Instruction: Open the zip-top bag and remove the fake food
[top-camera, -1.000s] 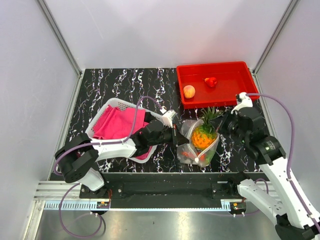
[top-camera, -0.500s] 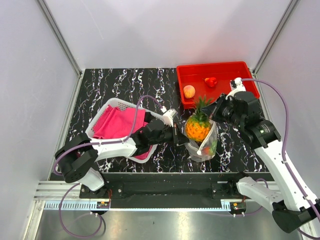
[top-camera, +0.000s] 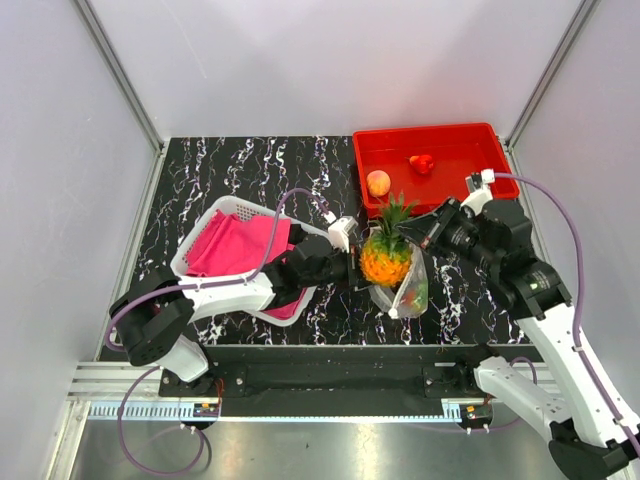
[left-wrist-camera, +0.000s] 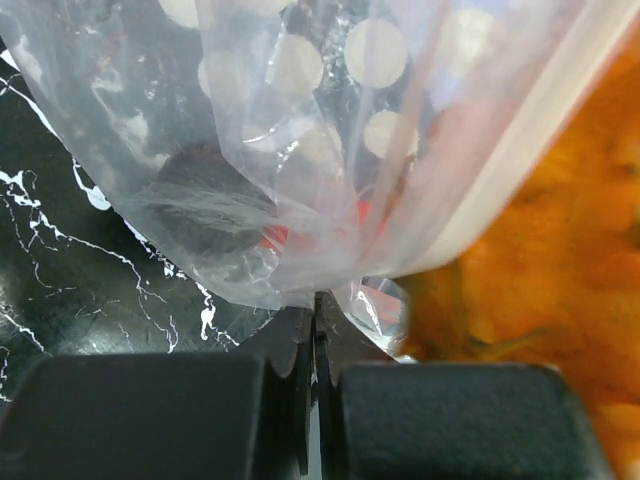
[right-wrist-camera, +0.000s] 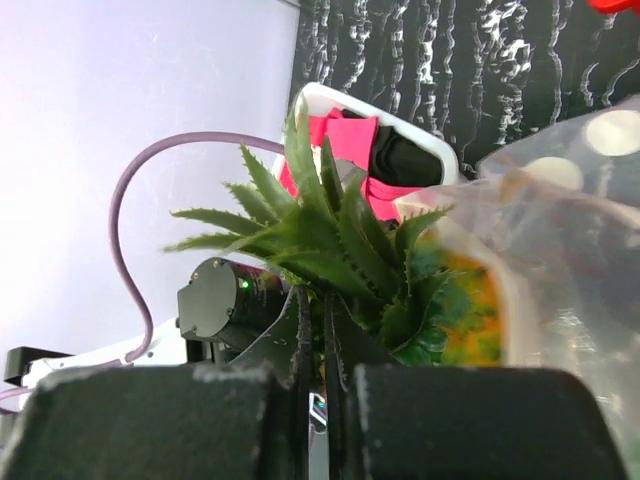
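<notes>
While the left hand (left-wrist-camera: 312, 325) is clenched on a fold of the clear, pale-dotted plastic zip-top bag (top-camera: 408, 290) at the lower centre of the top view, the right hand (right-wrist-camera: 312, 330) grasps the green crown of the orange plastic toy pineapple (top-camera: 383, 256), which is held at the bag's mouth. A peach-orange round toy fruit (top-camera: 378, 183) and a red toy piece (top-camera: 422, 163) lie in the red plastic tray (top-camera: 430, 133) at the upper right of the black marbled desk (top-camera: 230, 170).
</notes>
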